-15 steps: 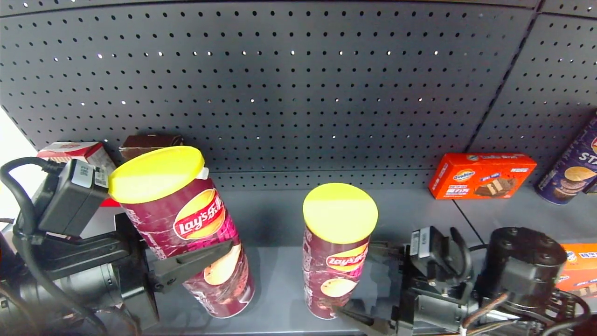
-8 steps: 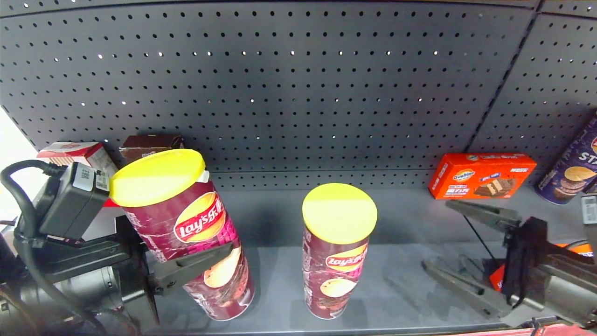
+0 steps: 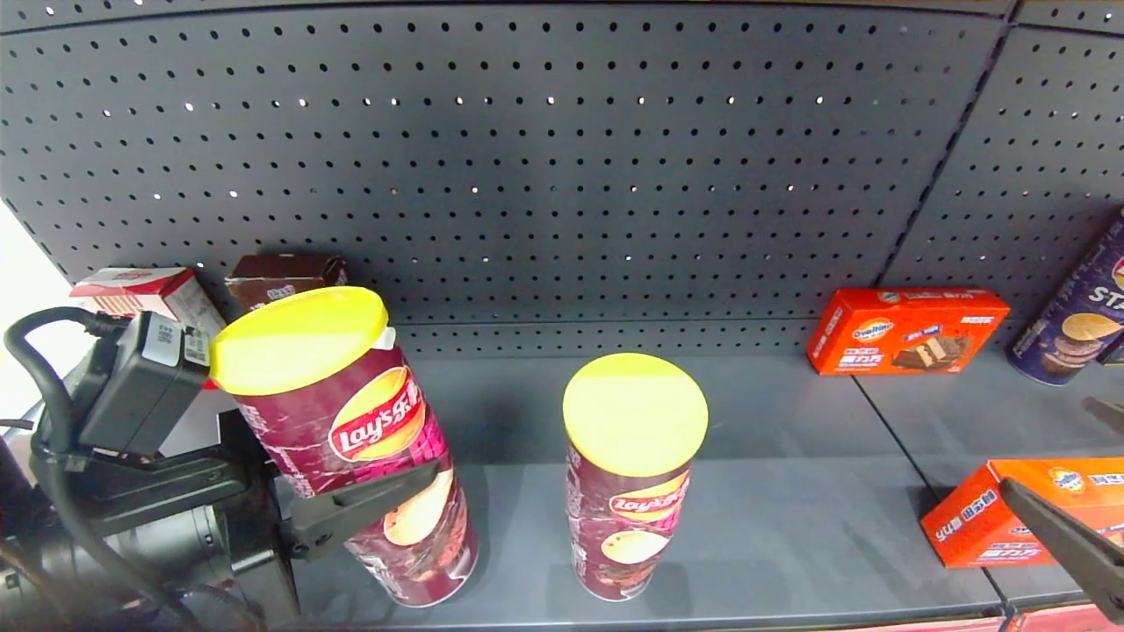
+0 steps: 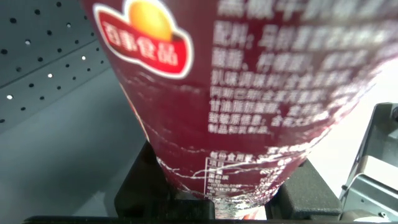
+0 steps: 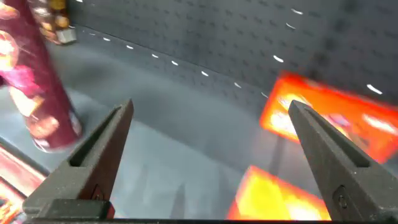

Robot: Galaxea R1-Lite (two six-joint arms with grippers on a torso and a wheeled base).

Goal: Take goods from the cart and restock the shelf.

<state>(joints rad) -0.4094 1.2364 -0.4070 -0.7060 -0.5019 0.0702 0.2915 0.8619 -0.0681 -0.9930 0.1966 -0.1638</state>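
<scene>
My left gripper (image 3: 378,478) is shut on a maroon chips can (image 3: 351,439) with a yellow lid. The can leans, with its base close to the grey shelf (image 3: 790,527). In the left wrist view the can (image 4: 249,93) sits between the left gripper's (image 4: 224,202) fingers. A second identical can (image 3: 630,474) stands upright and free at the shelf's middle. My right gripper (image 3: 1049,443) is open and empty at the right edge, well away from that can. The right wrist view shows the right gripper (image 5: 211,111) wide open, with the standing can (image 5: 37,93) far off to one side.
An orange box (image 3: 909,329) lies at the back right against the pegboard wall (image 3: 562,175), and another orange box (image 3: 975,518) lies near the front right. A dark blue can (image 3: 1071,325) is at the far right. Two small boxes (image 3: 219,285) sit at the back left.
My right gripper has pulled away from the standing can toward the right edge, leaving the can upright. The left gripper and its can have sunk slightly.
</scene>
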